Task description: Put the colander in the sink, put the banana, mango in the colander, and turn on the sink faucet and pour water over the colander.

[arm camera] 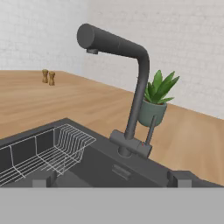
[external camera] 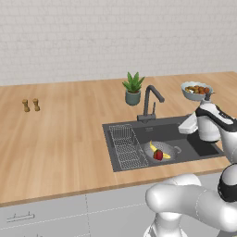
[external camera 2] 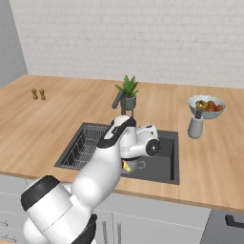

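Observation:
The light-grey colander [external camera: 170, 148] sits in the dark sink [external camera: 200, 147], with the yellow banana [external camera: 153, 147] and the reddish mango [external camera: 158, 154] inside it. The dark faucet [external camera: 151, 99] stands behind the basin, its arched spout turned to the right. My gripper [external camera: 183, 126] hovers over the right half of the sink, level with the faucet and pointing at it. In the hand view the gripper [arm camera: 109, 179] is open and empty, and the faucet [arm camera: 131, 87] and its thin side lever [arm camera: 150, 130] lie straight ahead. A tip of the banana [external camera 2: 126, 166] peeks from under my arm. No water is in view.
A wire rack [external camera: 127, 146] fills the left part of the basin. A potted plant [external camera: 133, 89] stands just behind the faucet. At the right sit a bowl of fruit [external camera 2: 207, 106] and a grey bottle [external camera 2: 195, 126]. Two small shakers [external camera: 31, 105] stand far left.

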